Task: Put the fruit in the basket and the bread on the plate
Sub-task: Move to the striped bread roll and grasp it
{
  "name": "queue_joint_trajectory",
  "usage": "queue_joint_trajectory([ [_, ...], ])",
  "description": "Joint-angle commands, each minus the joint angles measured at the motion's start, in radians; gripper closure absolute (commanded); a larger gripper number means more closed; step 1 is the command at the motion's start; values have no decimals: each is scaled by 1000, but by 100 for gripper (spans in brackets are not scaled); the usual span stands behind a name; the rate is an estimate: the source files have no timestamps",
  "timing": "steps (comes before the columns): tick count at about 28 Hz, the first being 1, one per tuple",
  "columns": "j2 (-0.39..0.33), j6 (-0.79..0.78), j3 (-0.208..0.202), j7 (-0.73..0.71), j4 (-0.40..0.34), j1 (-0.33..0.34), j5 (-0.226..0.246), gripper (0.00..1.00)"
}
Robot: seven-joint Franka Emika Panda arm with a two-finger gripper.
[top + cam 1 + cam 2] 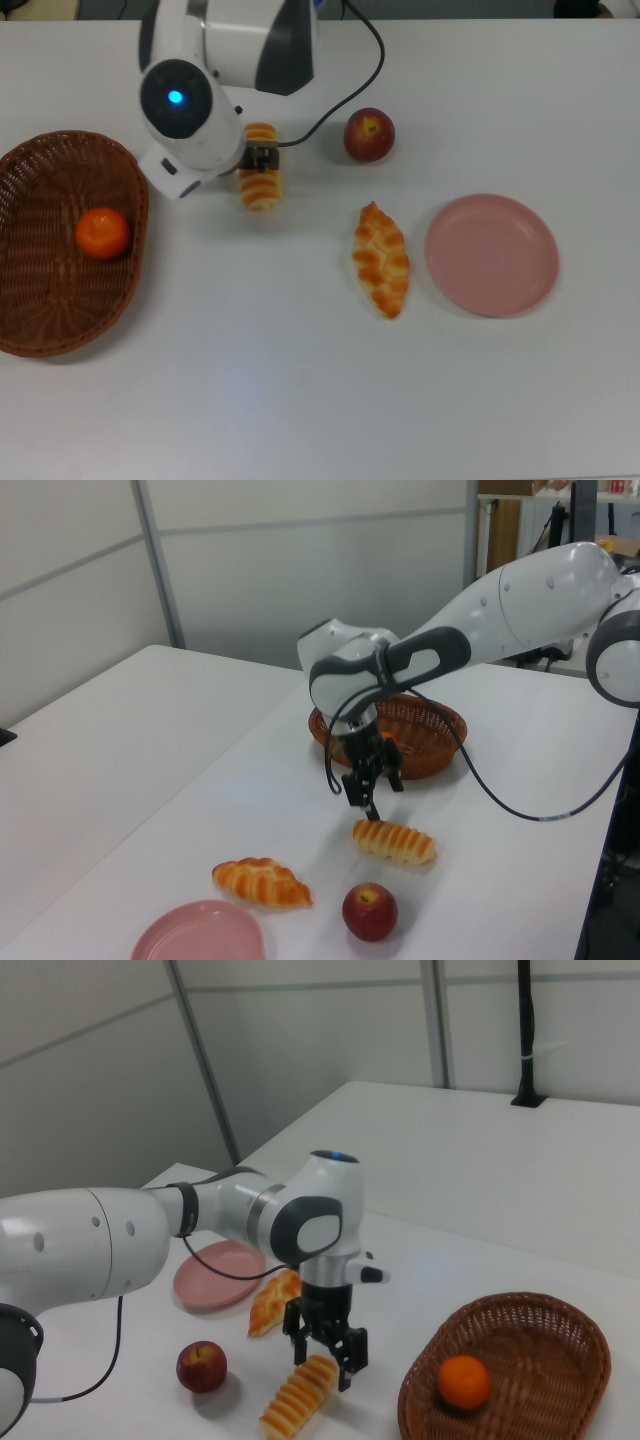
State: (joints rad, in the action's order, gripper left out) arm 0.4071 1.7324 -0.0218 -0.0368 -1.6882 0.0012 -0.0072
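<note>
Top view, clock-face on the surface point(300, 400): basket point(40, 310) at 9 o'clock, mandarin point(103, 232) inside it. Striped roll point(262, 188) at 11 o'clock, apart from the basket, with the gripper point(372, 792) directly above its basket-side end. Apple point(369, 135) at 12 o'clock, to the top view's right of the roll. Braided loaf point(381, 259) near centre, at 6 o'clock from the apple. Plate point(491, 254) at 3 o'clock, just beside the loaf, not touching.
</note>
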Motion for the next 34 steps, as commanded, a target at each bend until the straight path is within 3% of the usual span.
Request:
queue_joint_trajectory([
  [1, -96, 114, -4, -12, -159, 48, 10, 0],
  [5, -93, 127, -4, -11, -162, 71, -7, 0],
  [11, -90, 196, -4, -9, -208, 109, -77, 0],
  [20, -86, 274, -10, -9, -266, 102, -149, 2],
  [23, -90, 279, -13, -9, -266, 97, -149, 25],
  [24, -91, 277, -13, -6, -263, 91, -143, 52],
  [29, -96, 276, -12, 84, -257, 88, -137, 100],
  [34, -103, 271, -10, 130, -251, 94, -135, 100],
])
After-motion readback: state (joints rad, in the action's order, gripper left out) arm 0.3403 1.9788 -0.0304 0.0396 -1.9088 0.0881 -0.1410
